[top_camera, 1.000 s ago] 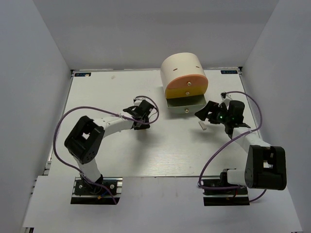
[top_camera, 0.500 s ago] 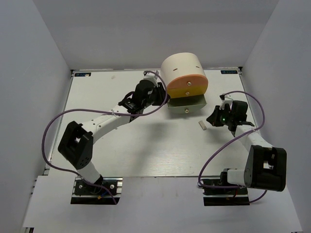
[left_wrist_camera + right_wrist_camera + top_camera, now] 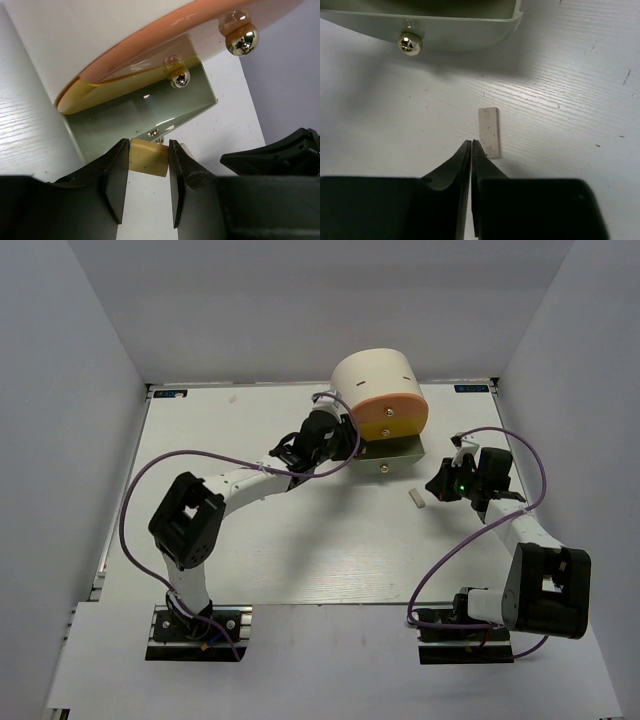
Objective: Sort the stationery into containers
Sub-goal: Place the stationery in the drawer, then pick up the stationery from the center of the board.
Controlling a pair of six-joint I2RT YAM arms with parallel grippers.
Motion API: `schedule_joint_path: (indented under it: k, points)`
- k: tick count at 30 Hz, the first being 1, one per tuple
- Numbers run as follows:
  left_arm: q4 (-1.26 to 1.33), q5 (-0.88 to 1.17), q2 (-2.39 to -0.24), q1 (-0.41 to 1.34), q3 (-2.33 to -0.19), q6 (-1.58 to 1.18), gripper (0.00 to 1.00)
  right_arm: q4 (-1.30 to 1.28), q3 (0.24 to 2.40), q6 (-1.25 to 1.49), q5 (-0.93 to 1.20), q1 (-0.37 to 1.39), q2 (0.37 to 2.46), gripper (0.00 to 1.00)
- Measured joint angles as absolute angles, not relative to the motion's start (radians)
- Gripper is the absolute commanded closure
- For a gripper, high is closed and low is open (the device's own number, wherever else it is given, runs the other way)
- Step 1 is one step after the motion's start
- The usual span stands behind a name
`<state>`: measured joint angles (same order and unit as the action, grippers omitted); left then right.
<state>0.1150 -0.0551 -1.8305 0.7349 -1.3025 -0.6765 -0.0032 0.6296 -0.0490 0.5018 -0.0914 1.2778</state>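
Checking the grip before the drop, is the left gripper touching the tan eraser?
Touching. Left wrist view shows the tan eraser clamped in the left gripper, both jaws flush against its sides, no gap.

Left wrist view: drum cut off at top and left; sides of tan eraser hidden by fingers. Right wrist view: open drawer cropped by top edge, interior unseen.

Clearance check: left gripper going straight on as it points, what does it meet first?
Probably the open grey drawer; the left gripper, holding a tan eraser, points into it. Depth unclear.
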Motion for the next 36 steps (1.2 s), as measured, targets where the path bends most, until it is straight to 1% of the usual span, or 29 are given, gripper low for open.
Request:
schedule_joint_path:
  k: [1,2,4,5,6,10,12,13,15,17,19,20,22,31,35,36]
  points:
    - [0.116,-0.064,-1.840,0.740,-1.311,-0.678,0.88,-0.003,0.630,-0.054,0.505,-0.091,1.278,0.72]
    - [0.120,-0.072,-1.849,0.744,-1.319,-0.679,0.85,-0.004,0.630,-0.058,0.509,-0.092,1.278,0.66]
    - [0.123,-0.093,-1.874,0.753,-1.344,-0.681,0.77,-0.007,0.629,-0.066,0.516,-0.092,1.277,0.57]
    - [0.123,-0.105,-1.888,0.758,-1.359,-0.680,0.75,-0.010,0.629,-0.072,0.520,-0.091,1.277,0.48]
    - [0.121,-0.120,-1.901,0.763,-1.372,-0.680,0.71,-0.011,0.628,-0.074,0.524,-0.092,1.277,0.46]
    - [0.100,-0.184,-1.929,0.775,-1.394,-0.680,0.59,-0.025,0.626,-0.089,0.527,-0.091,1.277,0.41]
    - [0.081,-0.213,-1.947,0.781,-1.414,-0.680,0.55,-0.029,0.624,-0.091,0.527,-0.091,1.277,0.40]
    - [0.075,-0.226,-1.954,0.783,-1.420,-0.679,0.50,-0.031,0.624,-0.091,0.527,-0.092,1.277,0.40]
    - [0.061,-0.243,-1.962,0.785,-1.427,-0.680,0.47,-0.031,0.624,-0.094,0.527,-0.091,1.277,0.36]
    - [0.052,-0.255,-1.964,0.787,-1.429,-0.678,0.43,-0.032,0.624,-0.099,0.525,-0.091,1.277,0.35]
    - [0.052,-0.260,-1.964,0.788,-1.431,-0.678,0.39,-0.032,0.624,-0.105,0.521,-0.091,1.277,0.35]
    - [0.052,-0.262,-1.964,0.788,-1.432,-0.678,0.34,-0.032,0.624,-0.110,0.519,-0.091,1.277,0.35]
    - [0.052,-0.265,-1.964,0.789,-1.435,-0.678,0.31,-0.032,0.624,-0.116,0.513,-0.090,1.278,0.35]
    - [0.054,-0.249,-1.940,0.796,-1.430,-0.668,0.31,-0.028,0.624,-0.162,0.481,-0.066,1.330,0.35]
    - [0.065,-0.236,-1.837,0.796,-1.344,-0.654,0.31,-0.015,0.623,-0.193,0.450,-0.031,1.350,0.35]
    - [0.064,-0.235,-1.803,0.796,-1.314,-0.651,0.30,-0.009,0.621,-0.198,0.443,-0.022,1.358,0.35]
